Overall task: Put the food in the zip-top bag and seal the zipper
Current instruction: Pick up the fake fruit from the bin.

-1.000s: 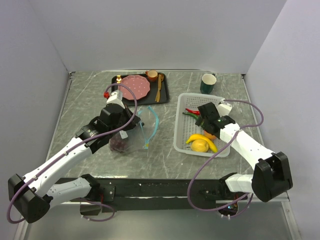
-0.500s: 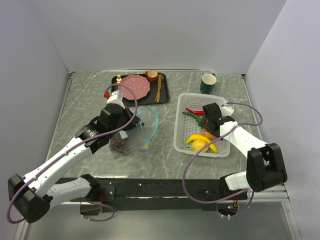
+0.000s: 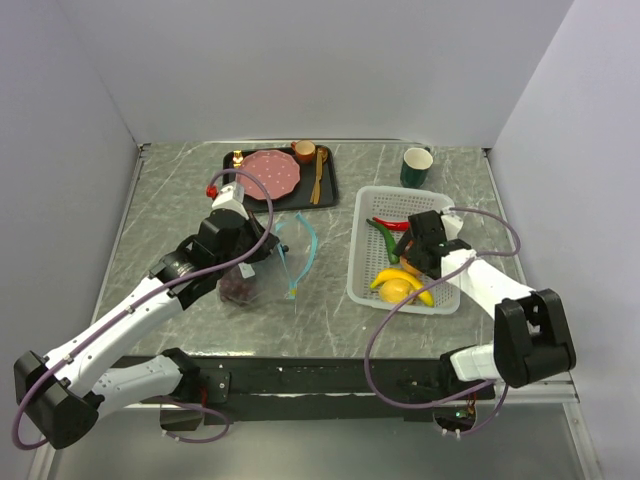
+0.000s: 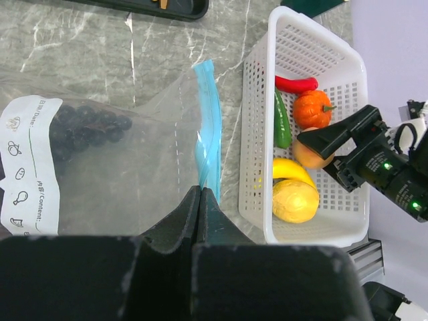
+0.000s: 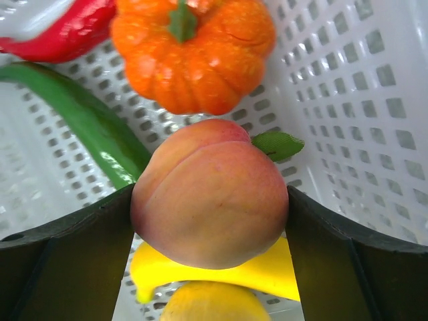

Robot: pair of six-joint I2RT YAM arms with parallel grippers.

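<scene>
The clear zip-top bag (image 3: 268,268) lies left of centre with dark purple grapes (image 4: 83,126) inside. My left gripper (image 4: 200,195) is shut on its teal-blue zipper strip (image 4: 208,127) at the mouth edge. The white mesh basket (image 3: 372,240) holds a red chili (image 5: 60,33), a green chili (image 5: 80,127), a small orange pumpkin (image 5: 194,53), a banana (image 5: 221,271) and a lemon (image 5: 207,304). My right gripper (image 5: 210,200) is inside the basket, shut on a peach (image 5: 210,190) held just above the banana.
A black tray (image 3: 222,170) at the back holds a pink plate (image 3: 272,172), gold cutlery (image 3: 318,175) and a small orange cup (image 3: 303,151). A dark green cup (image 3: 416,165) stands behind the basket. Grey walls close the table on three sides.
My right gripper has moved a little lower into the basket and the right elbow has stayed in about the same place. My left arm and the bag have stayed still.
</scene>
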